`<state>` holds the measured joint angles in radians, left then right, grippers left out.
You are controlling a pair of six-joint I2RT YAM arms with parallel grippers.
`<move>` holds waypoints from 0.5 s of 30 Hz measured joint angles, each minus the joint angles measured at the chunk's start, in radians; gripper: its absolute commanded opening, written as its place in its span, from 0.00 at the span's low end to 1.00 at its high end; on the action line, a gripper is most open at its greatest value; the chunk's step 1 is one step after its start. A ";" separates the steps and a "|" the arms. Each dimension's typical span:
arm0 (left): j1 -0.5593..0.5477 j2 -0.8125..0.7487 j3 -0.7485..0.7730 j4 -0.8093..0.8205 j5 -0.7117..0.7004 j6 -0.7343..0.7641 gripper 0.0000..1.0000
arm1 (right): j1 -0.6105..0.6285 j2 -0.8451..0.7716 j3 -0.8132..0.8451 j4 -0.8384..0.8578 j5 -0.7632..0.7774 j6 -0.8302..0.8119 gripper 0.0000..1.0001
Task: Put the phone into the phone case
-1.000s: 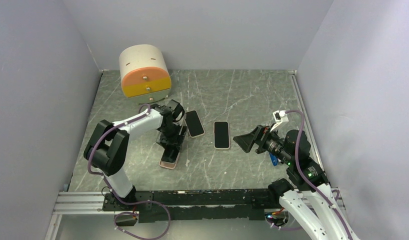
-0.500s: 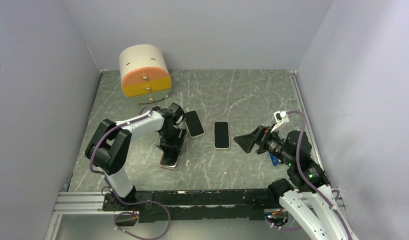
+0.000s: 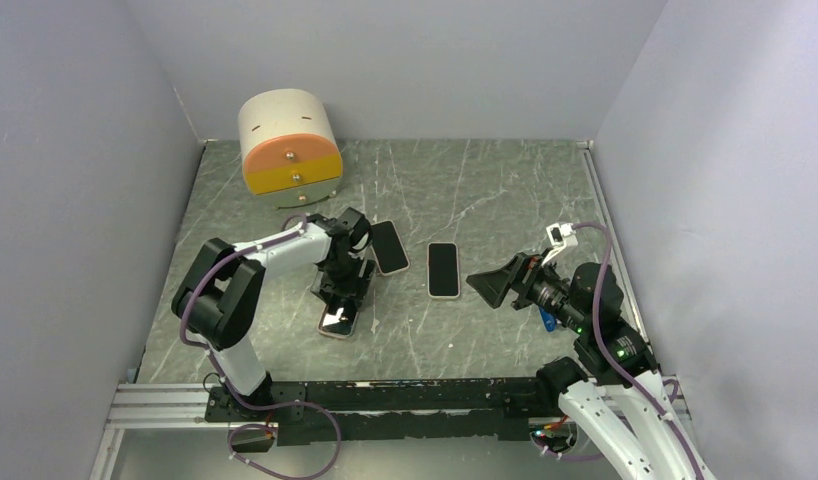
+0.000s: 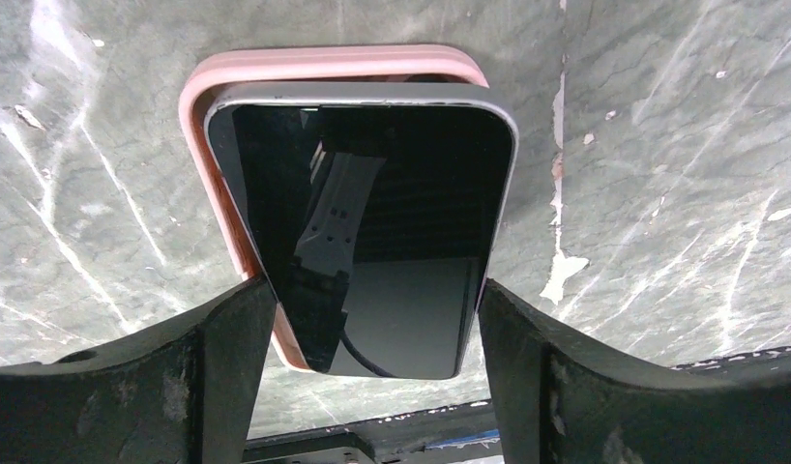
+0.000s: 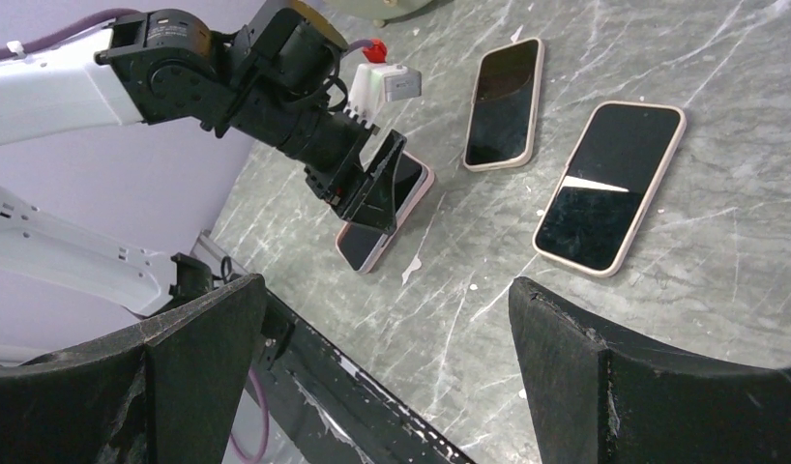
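Observation:
A black phone (image 4: 372,222) lies skewed over a pink phone case (image 4: 324,63) on the table. Its far end sits within the case rim and its right edge overlaps the case's right wall. My left gripper (image 4: 372,290) is opening around the phone's near end, one finger on each long side. In the top view the left gripper (image 3: 342,295) stands over the phone (image 3: 337,322) at front left. My right gripper (image 3: 485,282) is open and empty, hovering above the table to the right. The right wrist view shows the left gripper (image 5: 367,193) on the phone (image 5: 377,237).
Two other cased phones lie mid-table: one (image 3: 389,246) just right of the left arm, one (image 3: 443,269) between the grippers. A rounded beige and orange drawer box (image 3: 290,148) stands at back left. Grey walls close in on both sides.
The left gripper has opened a little. The right arm has barely moved.

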<state>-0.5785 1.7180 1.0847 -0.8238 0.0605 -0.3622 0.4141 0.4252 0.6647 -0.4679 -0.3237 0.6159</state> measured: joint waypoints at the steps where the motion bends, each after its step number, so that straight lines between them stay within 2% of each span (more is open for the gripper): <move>1: -0.003 0.000 0.000 -0.001 -0.002 0.000 0.81 | 0.000 -0.001 -0.004 0.006 -0.002 0.003 0.99; 2: -0.005 0.000 0.000 -0.002 -0.003 0.000 0.93 | 0.000 -0.002 -0.008 0.007 -0.005 0.006 0.99; 3: -0.006 0.000 0.000 -0.004 -0.005 0.000 0.94 | 0.000 -0.002 -0.012 0.008 -0.009 0.008 0.99; 15: -0.010 -0.014 0.053 -0.036 -0.030 -0.004 0.95 | 0.000 0.023 -0.026 0.021 -0.023 0.028 0.99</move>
<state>-0.5888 1.7039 1.1381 -0.8600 0.0303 -0.3664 0.4141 0.4480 0.6388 -0.4473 -0.3462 0.6441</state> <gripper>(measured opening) 0.943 0.989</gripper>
